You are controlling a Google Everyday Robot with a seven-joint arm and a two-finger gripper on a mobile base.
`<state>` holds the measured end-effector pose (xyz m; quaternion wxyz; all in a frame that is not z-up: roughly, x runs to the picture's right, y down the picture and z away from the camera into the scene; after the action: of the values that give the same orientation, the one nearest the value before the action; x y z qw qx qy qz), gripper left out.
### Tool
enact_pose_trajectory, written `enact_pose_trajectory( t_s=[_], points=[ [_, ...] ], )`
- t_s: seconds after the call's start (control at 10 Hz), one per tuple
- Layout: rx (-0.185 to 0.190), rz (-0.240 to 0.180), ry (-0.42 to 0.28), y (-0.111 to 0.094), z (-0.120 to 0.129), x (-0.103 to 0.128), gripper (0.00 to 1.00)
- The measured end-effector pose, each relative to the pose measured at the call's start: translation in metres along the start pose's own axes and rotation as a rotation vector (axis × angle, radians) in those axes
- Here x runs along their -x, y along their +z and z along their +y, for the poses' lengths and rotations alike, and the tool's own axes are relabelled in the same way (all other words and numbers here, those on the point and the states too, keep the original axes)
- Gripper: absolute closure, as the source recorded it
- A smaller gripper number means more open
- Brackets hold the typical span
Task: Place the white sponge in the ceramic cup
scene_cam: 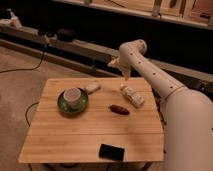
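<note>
Block, black, front edge: irrelevant. Ceramic cup, on green saucer, mid-left. White sponge, just beyond saucer's right rim, untouched. Gripper, wide, empty, above far edge: should descend leftward onto sponge, avoiding printed packet.

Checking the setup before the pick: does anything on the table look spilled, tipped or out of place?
Nothing stands out. The ceramic cup stands upright on its green saucer, the white sponge lies beside it, and the gripper hangs open above the far side of the table. Only the black object lies near the front edge.
</note>
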<state>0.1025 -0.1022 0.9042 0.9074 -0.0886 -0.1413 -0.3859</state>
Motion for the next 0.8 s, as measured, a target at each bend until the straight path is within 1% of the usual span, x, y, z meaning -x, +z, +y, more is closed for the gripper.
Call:
enact_pose_trajectory(
  t_s=[0.1,0.2,0.3,0.4,0.5,0.6,0.7,0.8],
  points=[
    [-0.004,-0.007,0.003,0.0,0.0,0.001,0.2],
    [-0.014,-0.03,0.0,-0.001,0.0,0.007,0.2],
    [-0.04,-0.084,-0.009,-0.002,-0.007,0.025,0.2],
    [-0.071,-0.154,-0.018,-0.005,-0.017,0.049,0.2],
    [-0.095,-0.219,-0.027,-0.008,-0.026,0.074,0.2],
    [-0.103,-0.267,-0.035,-0.01,-0.03,0.094,0.2],
    [-0.099,-0.288,-0.042,-0.008,-0.03,0.105,0.2],
    [-0.086,-0.291,-0.033,-0.002,-0.028,0.11,0.2]
  ],
)
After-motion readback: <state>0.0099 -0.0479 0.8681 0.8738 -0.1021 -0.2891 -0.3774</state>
